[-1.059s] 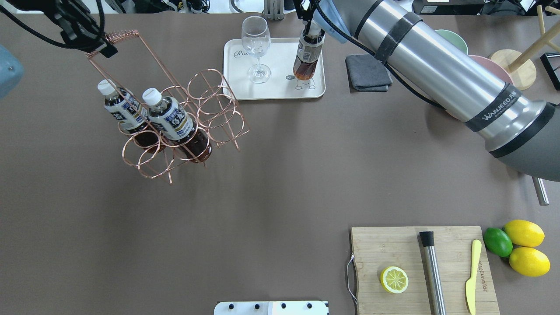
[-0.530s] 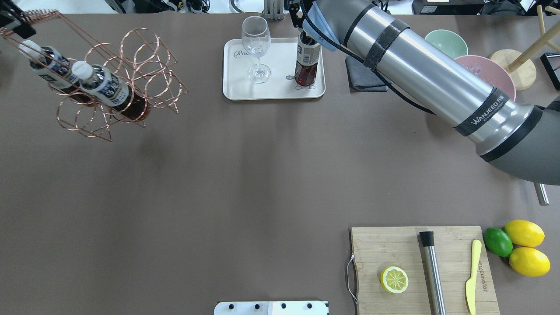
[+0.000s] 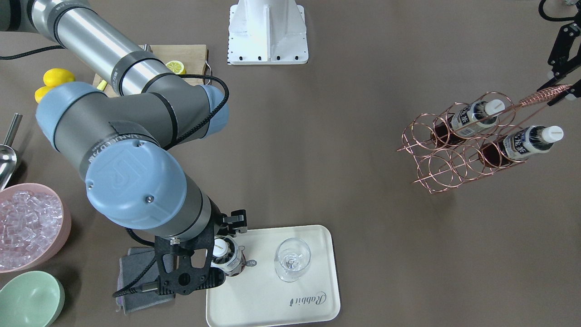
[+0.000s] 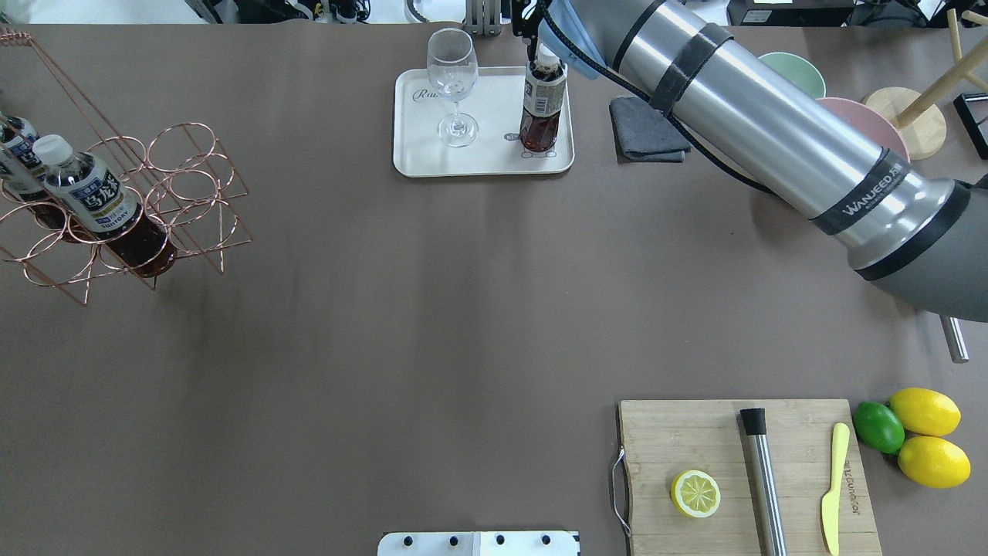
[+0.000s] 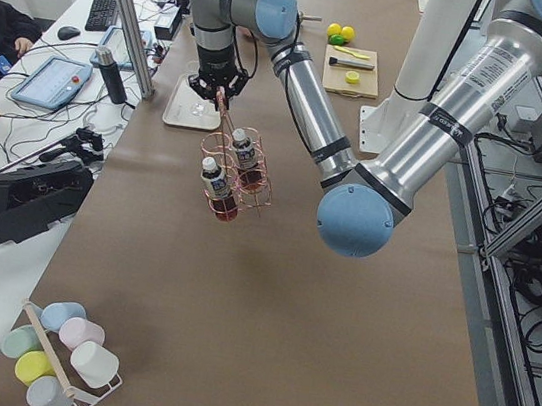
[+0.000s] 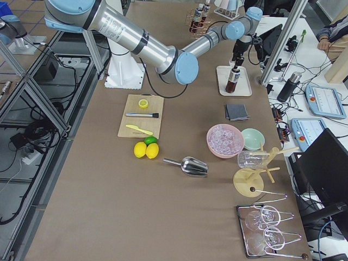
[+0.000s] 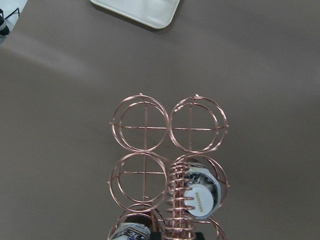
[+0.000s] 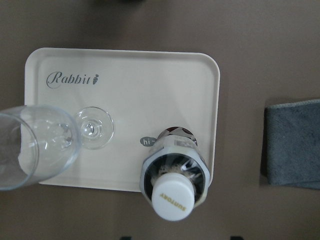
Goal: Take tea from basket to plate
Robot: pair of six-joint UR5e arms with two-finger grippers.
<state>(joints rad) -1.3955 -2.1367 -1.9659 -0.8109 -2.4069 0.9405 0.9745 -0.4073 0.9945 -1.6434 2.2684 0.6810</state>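
Observation:
One tea bottle [image 4: 543, 108] stands upright on the cream tray [image 4: 494, 158], at its right end; it also shows in the right wrist view [image 8: 174, 185]. My right gripper [image 4: 538, 37] is still at its white cap, opening to let go. My left gripper [image 3: 560, 91] is shut on the coiled handle of the copper wire basket [image 3: 458, 145] and holds it level above the table. Two more tea bottles [image 3: 472, 116] [image 3: 526, 141] stand in the basket's cells. In the overhead view the basket [image 4: 177, 193] hangs at the far left; the left gripper is out of that view.
A wine glass [image 4: 451, 85] stands on the tray's left half. A grey cloth [image 4: 648, 127] lies right of the tray. A pink bowl of ice [image 3: 27, 225] and a green bowl [image 3: 29, 297] stand beyond it. A cutting board [image 4: 745, 471] and citrus fruit [image 4: 922, 432] lie front right.
My left gripper has swung the basket with two bottles far to the left. My right gripper has stood the bottle upright on the tray and is now opening to let go of the cap.

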